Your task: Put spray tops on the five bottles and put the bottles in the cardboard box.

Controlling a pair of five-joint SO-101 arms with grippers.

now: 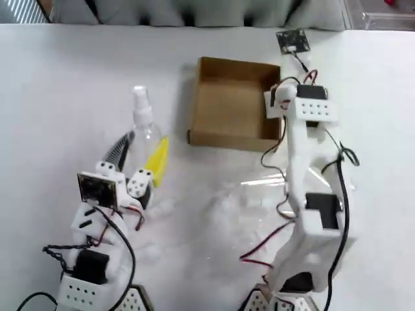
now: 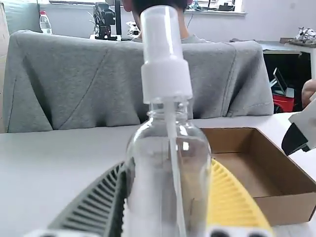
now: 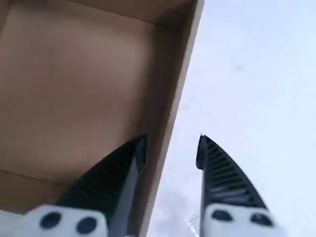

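Bottle (image 1: 144, 129), clear and fitted with a white spray top (image 1: 140, 97), is held upright by the left gripper (image 1: 139, 155), whose grey and yellow jaws are closed on its body. It is positioned well left of the cardboard box (image 1: 227, 139). At the box's right wall the right gripper (image 3: 168, 153) is set open, one jaw inside and one outside. Two risks are judged. The smooth bottle may slip or tilt during transfer, and the box may be dragged if that wall is caught.

A lab-like office: cluttered desks (image 2: 274, 47) behind the white table (image 2: 49, 163).
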